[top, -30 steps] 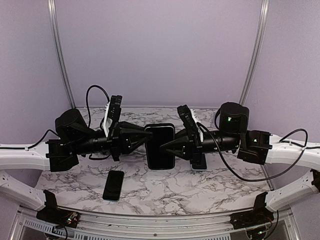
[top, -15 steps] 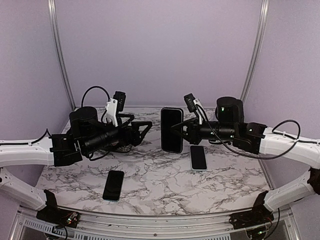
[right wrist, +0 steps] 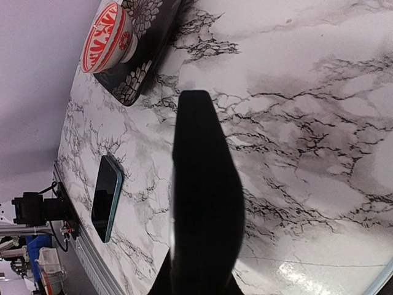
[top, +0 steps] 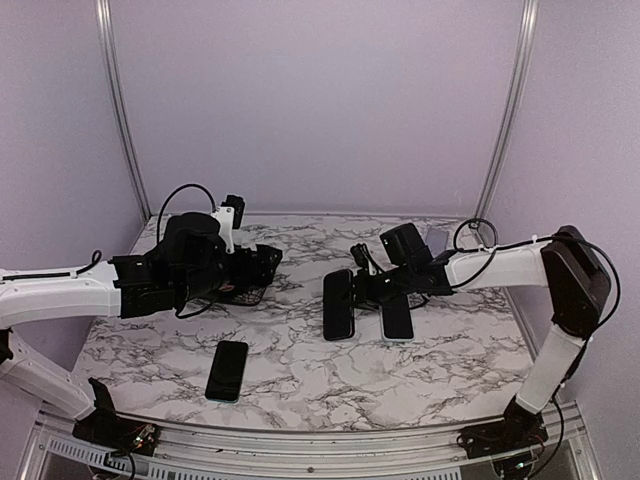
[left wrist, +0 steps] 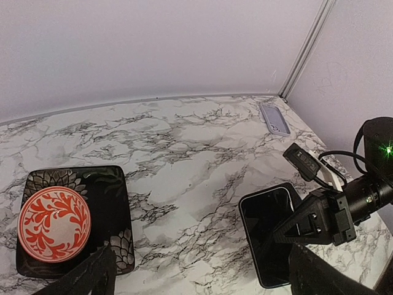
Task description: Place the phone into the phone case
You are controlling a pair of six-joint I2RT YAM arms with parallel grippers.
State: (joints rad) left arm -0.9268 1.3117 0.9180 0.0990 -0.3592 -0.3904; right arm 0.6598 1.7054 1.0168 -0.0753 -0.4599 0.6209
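The phone [top: 339,304], a black slab with a dark glossy face, now is held steeply tilted and low over the marble table [top: 300,385], right of centre. We cannot tell whether it touches the surface. The right tool [left wrist: 288,228] is clamped on its right long edge. A second ago we saw this phone raised at mid-table, pinched between both tools. Half a second ago it stood upright in the right tool alone, and since then the right arm has swung down and stretched across the table. The phone now sits just beside a light-rimmed phone [top: 397,318] that has not moved. The left tool [top: 266,268], closed on the phone a second ago, has let go; its fingers stand wide apart and hold nothing. The left arm has drawn back to the left, well apart from the phone. In the left wrist view, a red-and-white bowl [left wrist: 54,223] sits on a black patterned tray [left wrist: 113,196] below that tool. A teal-edged phone [top: 228,370] lies unmoved near the front of the table, and a lavender case [left wrist: 274,118] lies at the far right corner.
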